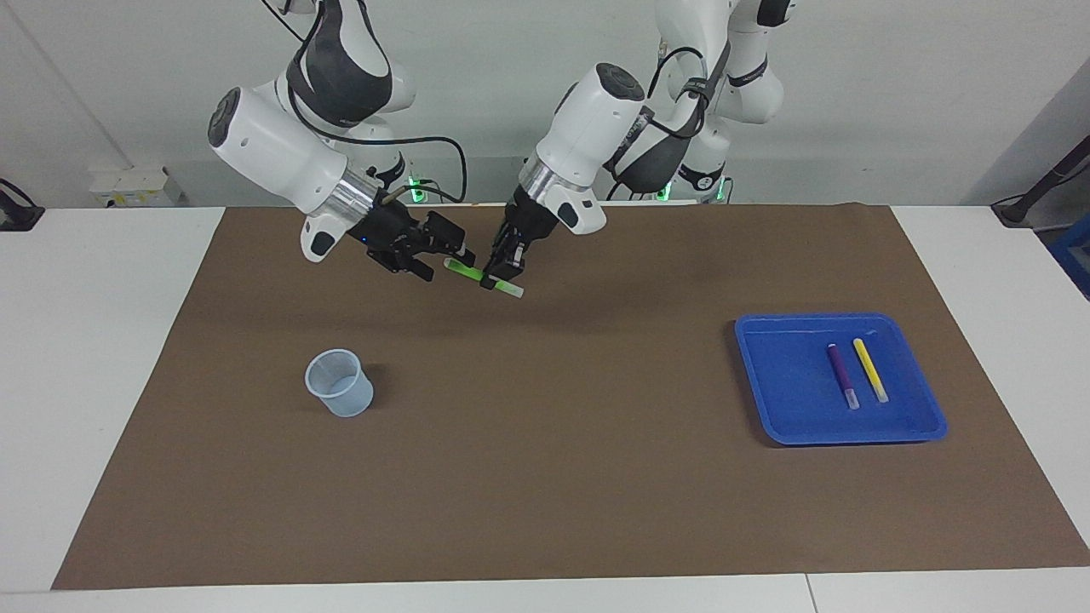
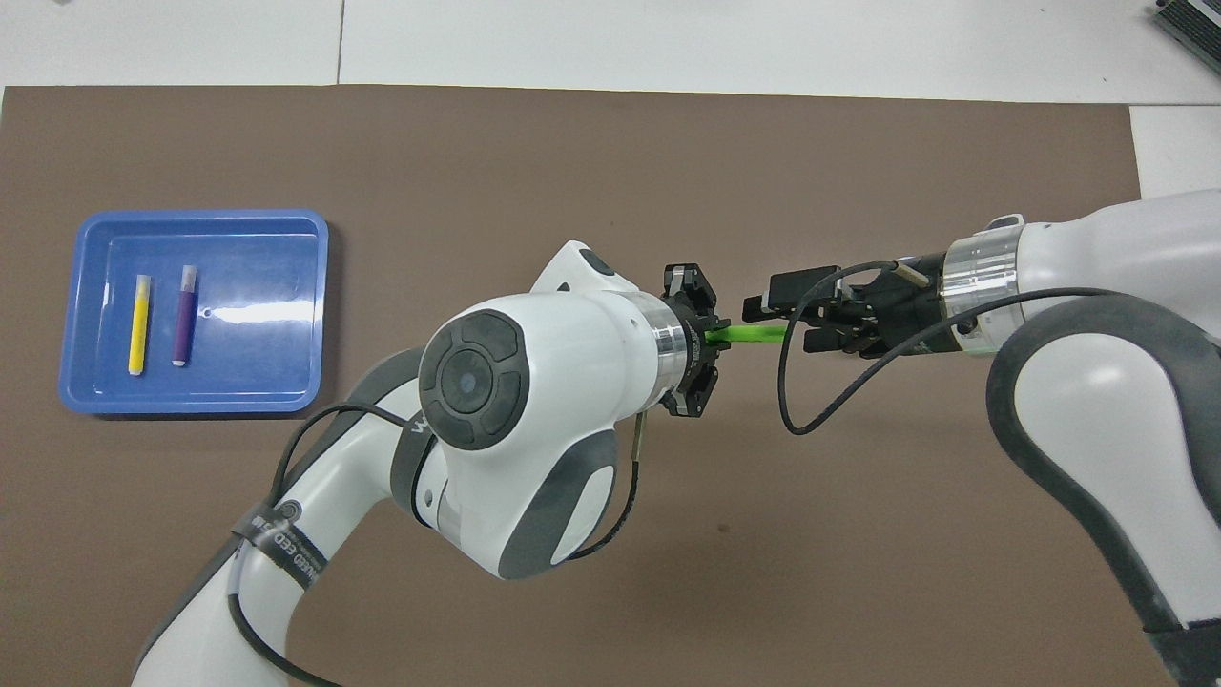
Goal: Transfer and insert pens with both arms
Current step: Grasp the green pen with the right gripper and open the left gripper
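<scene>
left pincer [image 1: 501, 271] clamped on green pen [image 1: 464, 270] | right pincer [image 1: 444, 254] spread wide around pen's tip | both over brown mat [image 1: 545, 477]

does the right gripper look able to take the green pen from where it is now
Probably yes. The right gripper is open with the green pen's free end at its fingertips, both over the mat. The left gripper, shut near the pen's pale end, leaves the free end clear.

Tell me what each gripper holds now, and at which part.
The left gripper holds the green pen near its pale end. The right gripper holds nothing.
</scene>
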{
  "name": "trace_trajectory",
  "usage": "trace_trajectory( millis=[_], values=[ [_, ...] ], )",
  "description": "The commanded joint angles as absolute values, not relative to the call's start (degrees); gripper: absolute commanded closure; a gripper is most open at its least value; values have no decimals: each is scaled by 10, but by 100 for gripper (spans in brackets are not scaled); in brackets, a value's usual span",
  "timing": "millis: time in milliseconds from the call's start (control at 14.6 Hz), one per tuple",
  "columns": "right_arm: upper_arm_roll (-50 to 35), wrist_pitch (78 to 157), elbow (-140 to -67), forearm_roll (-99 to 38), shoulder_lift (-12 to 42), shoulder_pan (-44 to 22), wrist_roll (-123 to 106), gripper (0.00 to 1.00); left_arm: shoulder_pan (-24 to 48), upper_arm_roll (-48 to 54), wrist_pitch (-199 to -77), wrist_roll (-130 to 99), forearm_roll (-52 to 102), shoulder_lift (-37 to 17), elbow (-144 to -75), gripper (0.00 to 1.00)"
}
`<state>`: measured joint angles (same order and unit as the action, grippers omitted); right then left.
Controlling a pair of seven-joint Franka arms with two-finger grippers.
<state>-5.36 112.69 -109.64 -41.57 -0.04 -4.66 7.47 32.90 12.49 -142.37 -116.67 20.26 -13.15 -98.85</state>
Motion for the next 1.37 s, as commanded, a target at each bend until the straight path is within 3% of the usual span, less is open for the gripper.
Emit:
trace_trajectory(
  millis=[0,137,343,412,755,1029,1304],
  values=[
    [-56,1121,-1096,-433,1,-36,55,0,343,115,-1461,-1183,214,-133,-1000,100],
    [-56,1108,-1094,-433,1,-23,43,10,343,115,-1463,-1183,213,-132,-1005,100],
    [-56,1096,-1092,-433,1,-15,37,40,346,115,-1468,-1183,214,-131,-1007,100],
    [-56,1098,-1092,-433,1,-16,37,45,347,115,-1476,-1183,214,-132,-1008,100],
    [-56,1103,-1091,-434,1,-18,40,46,349,115,-1506,-1199,214,-133,-1013,100],
    [-56,1105,-1086,-439,3,-20,41,56,356,115,-1521,-1200,214,-132,-1022,100],
    [-56,1107,-1084,-440,5,-20,41,58,357,115,-1523,-1200,214,-132,-1022,100]
  ],
)
